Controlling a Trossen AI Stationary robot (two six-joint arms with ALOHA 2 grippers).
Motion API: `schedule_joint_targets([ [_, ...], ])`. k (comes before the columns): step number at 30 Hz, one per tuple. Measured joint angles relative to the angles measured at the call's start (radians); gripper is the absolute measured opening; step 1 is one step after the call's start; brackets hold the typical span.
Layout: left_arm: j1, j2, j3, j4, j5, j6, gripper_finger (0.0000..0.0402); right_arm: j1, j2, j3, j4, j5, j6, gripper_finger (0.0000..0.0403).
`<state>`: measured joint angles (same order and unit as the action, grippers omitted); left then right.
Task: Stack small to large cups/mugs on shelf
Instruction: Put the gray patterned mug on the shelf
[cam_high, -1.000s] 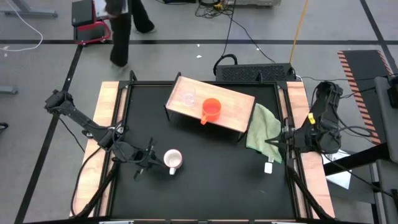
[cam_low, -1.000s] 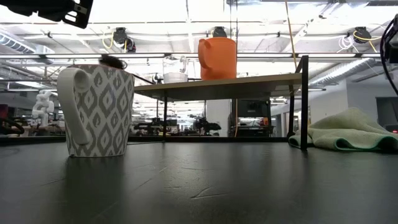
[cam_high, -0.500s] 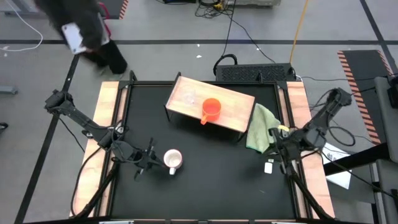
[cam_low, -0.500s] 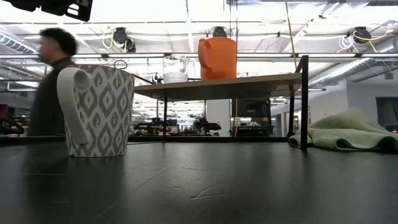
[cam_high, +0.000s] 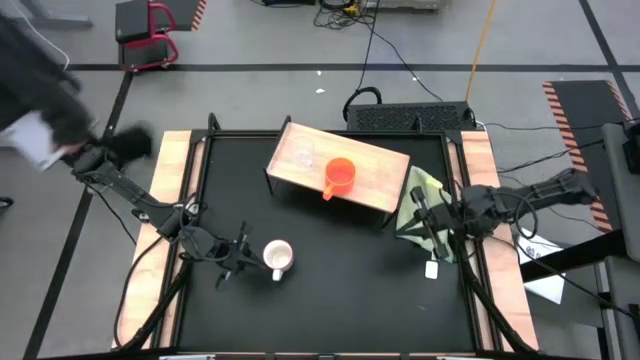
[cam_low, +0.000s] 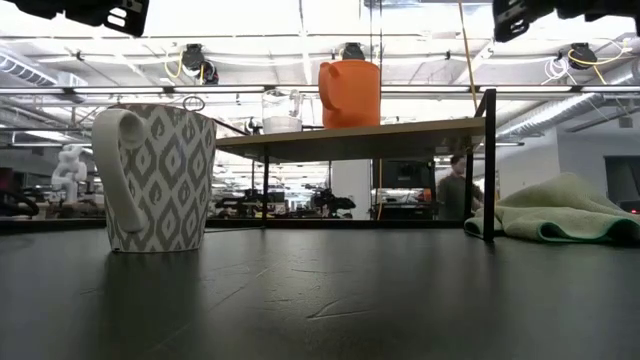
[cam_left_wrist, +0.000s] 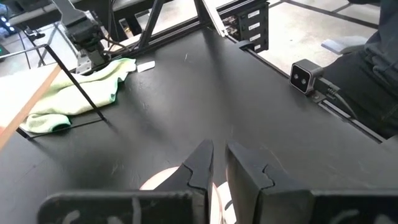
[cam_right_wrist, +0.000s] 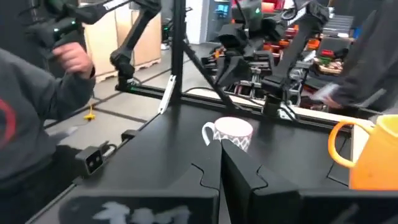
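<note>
The shelf (cam_high: 378, 172) stands at the table's far middle on thin black legs. On its board stand the small clear cup (cam_high: 300, 155) (cam_low: 282, 110) and the orange mug (cam_high: 340, 176) (cam_low: 350, 93). The white patterned mug (cam_high: 278, 257) (cam_low: 160, 178) rests on its base on the black table, near the left. My left gripper (cam_high: 243, 255) (cam_left_wrist: 214, 163) hangs above and just left of that mug, its fingers a narrow gap apart with nothing between them. My right gripper (cam_high: 418, 205) (cam_right_wrist: 219, 163) is shut, level over the green cloth, pointing toward the white mug.
A green cloth (cam_high: 424, 182) (cam_low: 560, 210) lies by the shelf's right legs, with a small white tag (cam_high: 432, 268) near it. A small camera (cam_left_wrist: 303, 74) sits at the table's near edge. A blurred person (cam_high: 40, 100) moves past the far left corner.
My right arm has swung in from the table's right edge toward the middle and risen a little; its gripper now points left over the green cloth. A person has walked from behind the table toward its far left. The left arm and the cups have kept still.
</note>
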<state>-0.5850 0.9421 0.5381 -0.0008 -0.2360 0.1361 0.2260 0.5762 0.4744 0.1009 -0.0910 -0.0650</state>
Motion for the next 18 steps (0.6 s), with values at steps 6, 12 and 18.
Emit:
schedule_joint_targets([
  [6, 0.000, 0.000, 0.000, -0.014, 0.000, -0.016, 0.0044, -0.065, -0.094, 0.059, -0.104, -0.050, -0.011, 0.0000],
  [12, 0.000, 0.000, 0.000, -0.029, 0.023, -0.026, 0.0044, -0.070, -0.310, 0.051, -0.195, -0.009, -0.031, 0.0000],
  [18, 0.000, 0.000, 0.000, -0.028, 0.023, -0.013, 0.0044, -0.070, -0.457, 0.014, -0.271, 0.023, -0.026, 0.0000],
])
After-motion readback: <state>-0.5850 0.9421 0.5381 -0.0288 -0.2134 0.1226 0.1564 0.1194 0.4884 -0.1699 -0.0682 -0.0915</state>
